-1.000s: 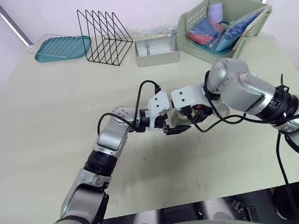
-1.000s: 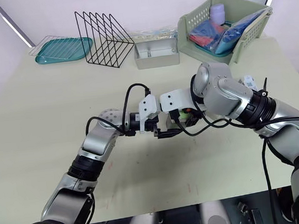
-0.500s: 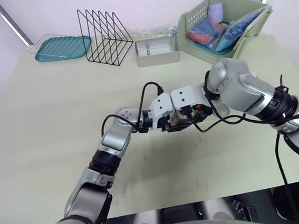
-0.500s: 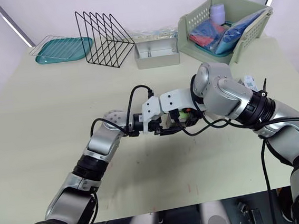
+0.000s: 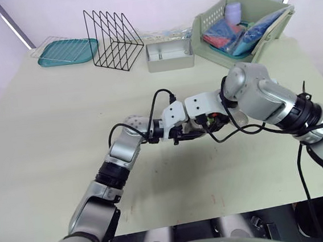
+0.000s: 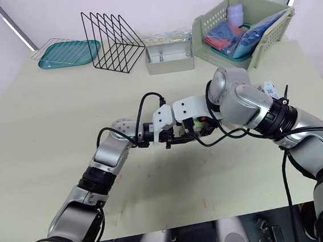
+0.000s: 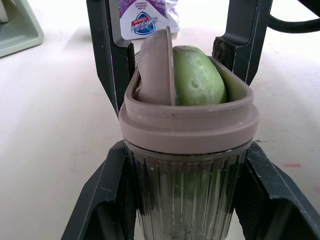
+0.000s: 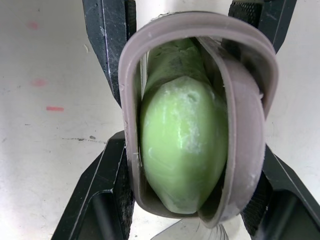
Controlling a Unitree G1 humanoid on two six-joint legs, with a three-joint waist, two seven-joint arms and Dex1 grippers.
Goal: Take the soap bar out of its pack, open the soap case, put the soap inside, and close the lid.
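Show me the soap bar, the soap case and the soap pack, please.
soap bar (image 8: pixel 182 150): right wrist view, middle of its green face.
soap case (image 7: pixel 190 127): left wrist view, front of its rim.
soap pack (image 7: pixel 145 20): left wrist view, printed label.

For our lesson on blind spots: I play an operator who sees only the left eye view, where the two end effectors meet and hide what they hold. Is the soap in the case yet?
Observer: Yes. The left wrist view shows the green soap bar inside the soap case.
Operator: Is the lid shut?
Observer: No. The lid stands tilted inside the opening, beside the soap.
Operator: Where is the pack?
Observer: The soap pack lies on the table beyond the case.
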